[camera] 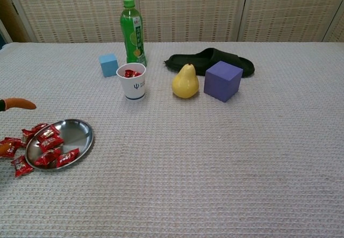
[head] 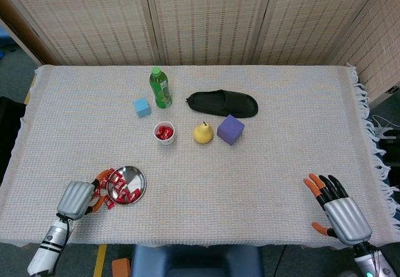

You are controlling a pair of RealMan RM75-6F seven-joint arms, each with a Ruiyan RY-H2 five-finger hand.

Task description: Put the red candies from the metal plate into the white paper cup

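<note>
The metal plate [head: 135, 177] [camera: 78, 133] lies at the front left, with several red candies [head: 118, 179] [camera: 49, 143] on its left half. A few more candies [camera: 20, 166] lie on the cloth just left of it. The white paper cup [head: 164, 134] [camera: 132, 83] stands upright behind the plate and has red candies inside. My left hand [head: 77, 199] hovers at the plate's left edge with its fingers apart and holds nothing; the chest view shows only its orange fingertips [camera: 19, 104]. My right hand [head: 339, 211] hovers at the front right with its fingers spread and nothing in it.
Behind the cup stand a green bottle [head: 160, 87] [camera: 132, 31] and a small blue cube [head: 142, 107] [camera: 108, 64]. A yellow pear [head: 202, 132] [camera: 185, 81], a purple cube [head: 230, 129] [camera: 222, 80] and a black slipper [head: 222, 103] [camera: 209, 60] lie to its right.
</note>
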